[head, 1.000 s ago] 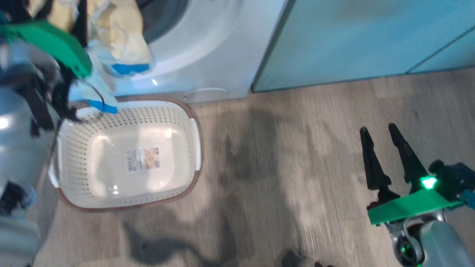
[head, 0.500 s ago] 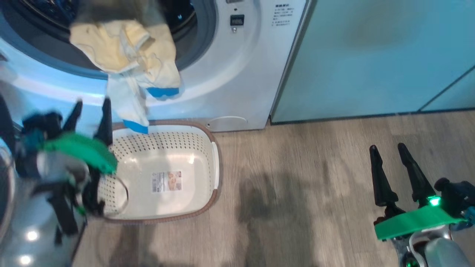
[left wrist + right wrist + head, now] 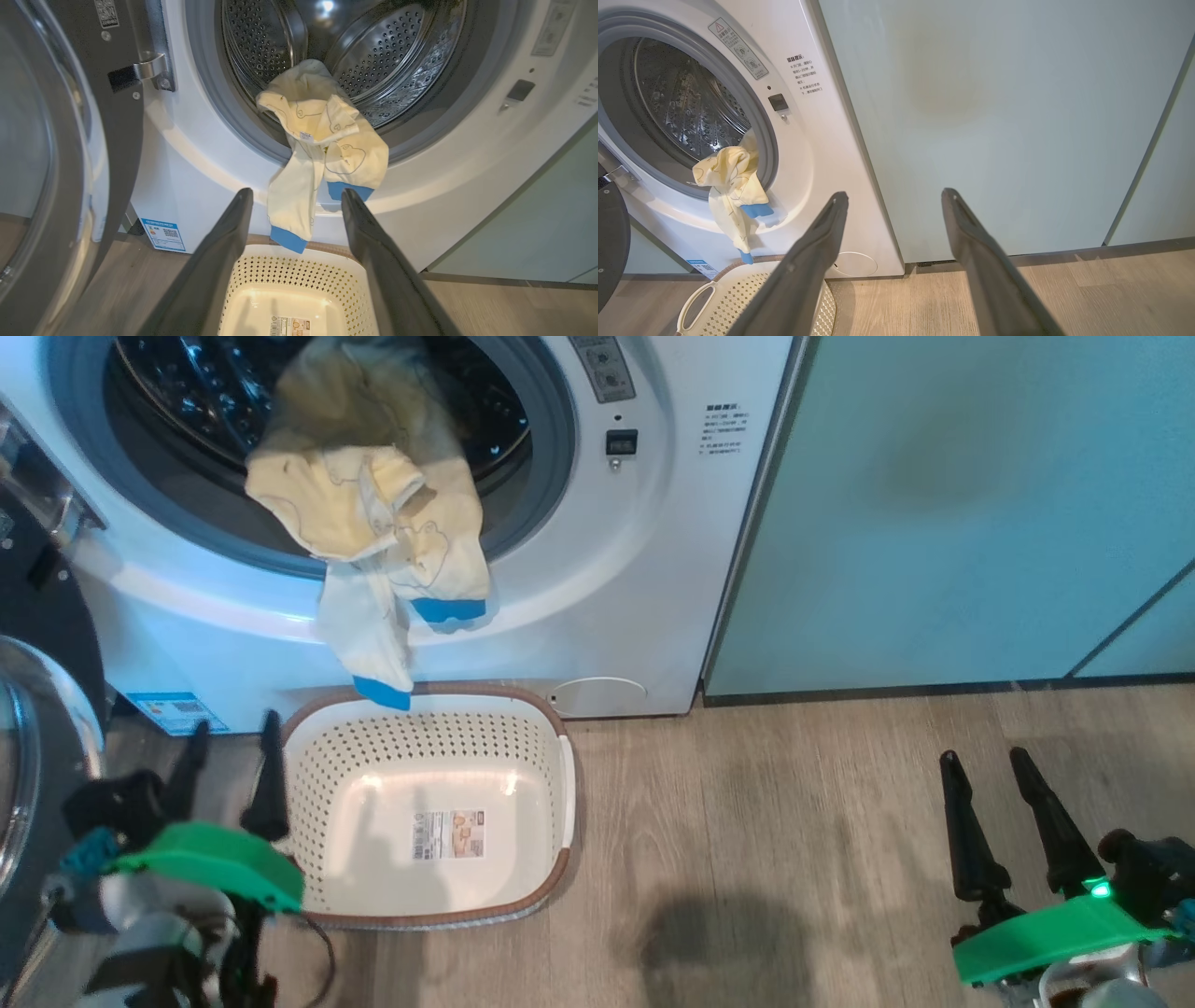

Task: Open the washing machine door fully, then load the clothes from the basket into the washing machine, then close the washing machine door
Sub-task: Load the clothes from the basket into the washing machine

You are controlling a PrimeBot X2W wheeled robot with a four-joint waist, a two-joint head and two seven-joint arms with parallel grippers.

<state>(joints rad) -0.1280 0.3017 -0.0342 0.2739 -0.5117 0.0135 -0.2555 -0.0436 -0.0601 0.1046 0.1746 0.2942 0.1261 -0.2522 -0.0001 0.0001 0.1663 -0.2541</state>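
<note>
— Spotting the clothes draped over the grey gasket of the washing machine, partly inside the drum, blue cuffs dangling right at the far rim of the basket.

— Noting the washing machine door swung wide at the left. And nearer in?

— Catching the left gripper just beside the basket's left wall, fingers apart, holding nothing. Same with the right gripper, well off to the right above the wood floor: spread, empty.

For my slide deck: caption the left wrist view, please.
Open left end effector faces clothes draped over the washer rim, dangling above the basket.
</note>
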